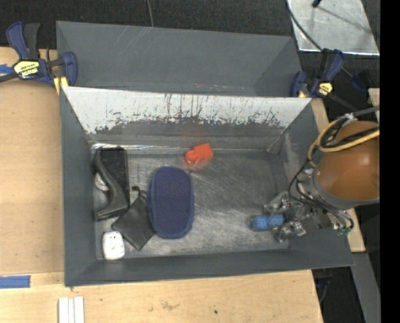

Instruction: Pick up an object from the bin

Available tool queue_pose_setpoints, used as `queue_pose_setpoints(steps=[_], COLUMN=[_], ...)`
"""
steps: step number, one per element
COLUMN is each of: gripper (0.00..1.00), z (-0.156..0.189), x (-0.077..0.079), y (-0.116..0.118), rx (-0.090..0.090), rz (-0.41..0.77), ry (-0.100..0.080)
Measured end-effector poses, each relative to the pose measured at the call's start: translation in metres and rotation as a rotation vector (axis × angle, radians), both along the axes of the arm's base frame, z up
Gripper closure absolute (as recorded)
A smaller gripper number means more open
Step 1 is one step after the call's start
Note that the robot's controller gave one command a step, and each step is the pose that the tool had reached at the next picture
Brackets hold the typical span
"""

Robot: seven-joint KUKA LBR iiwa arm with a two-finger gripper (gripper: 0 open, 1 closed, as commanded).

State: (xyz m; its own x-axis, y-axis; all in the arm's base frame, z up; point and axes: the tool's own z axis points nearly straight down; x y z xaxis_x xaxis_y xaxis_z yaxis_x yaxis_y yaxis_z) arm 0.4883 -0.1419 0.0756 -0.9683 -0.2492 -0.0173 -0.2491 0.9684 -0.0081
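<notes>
My gripper (286, 218) is low in the bin's front right corner, just above the floor. A small light-blue thing (259, 223) lies on the floor right against the gripper's left side; whether it is gripped is hidden. A large dark blue oval pad (171, 202) lies flat at the bin's middle left, well away from the gripper. A small orange block (198, 155) sits near the back wall.
Along the left wall lie a black angular tool (111, 181), a black flat piece (136, 225) and a small white thing (113, 245) in the front left corner. The arm's orange dome hangs over the right rim. Bare floor stretches between the pad and the gripper.
</notes>
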Motion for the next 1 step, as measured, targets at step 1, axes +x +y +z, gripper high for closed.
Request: queue_pose_setpoints(steps=[1], gripper=[1.0], z=[0.1305], x=[0.0409], y=[0.0191], rx=[-0.002], rz=[0.221], ry=[0.007])
